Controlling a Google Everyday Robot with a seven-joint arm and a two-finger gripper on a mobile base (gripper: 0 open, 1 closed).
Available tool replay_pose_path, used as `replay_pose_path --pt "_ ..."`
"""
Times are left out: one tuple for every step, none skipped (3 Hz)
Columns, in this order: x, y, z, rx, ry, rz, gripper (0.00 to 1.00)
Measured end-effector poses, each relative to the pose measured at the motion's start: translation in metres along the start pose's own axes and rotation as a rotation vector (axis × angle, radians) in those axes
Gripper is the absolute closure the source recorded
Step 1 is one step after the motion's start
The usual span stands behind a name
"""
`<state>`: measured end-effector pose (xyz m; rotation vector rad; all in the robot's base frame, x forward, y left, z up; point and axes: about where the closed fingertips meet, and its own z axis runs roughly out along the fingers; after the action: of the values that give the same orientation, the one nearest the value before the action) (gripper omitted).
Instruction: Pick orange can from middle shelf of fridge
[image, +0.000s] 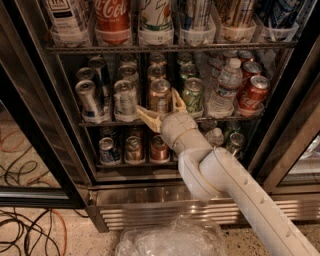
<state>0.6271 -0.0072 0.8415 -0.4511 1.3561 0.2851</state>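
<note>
Dim, warm light throughout. The gripper (157, 101) is at the front of the middle shelf (97, 123), its pale fingers (148, 118) spread to either side of the orange can (160, 89) and among the brightest things in view. Can tops behind and beside the fingers glint silver, while the rows below them sink into shadow. The fridge (150, 196) door frames left and right of the fingers are near black and lean outward. Everything looks slightly soft.
</note>
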Motion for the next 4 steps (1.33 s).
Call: replay_pose_path --pt "0.0002 -0.0056 0.0043 0.021 -0.002 0.001 0.26" --pt "0.0048 -0.0059 0.0078 0.028 0.007 -0.002 0.45" --pt "0.0055 -0.0057 0.0079 0.029 0.008 -0.002 0.68" --pt "0.0055 -0.0057 0.0079 0.029 0.008 -0.002 0.91"
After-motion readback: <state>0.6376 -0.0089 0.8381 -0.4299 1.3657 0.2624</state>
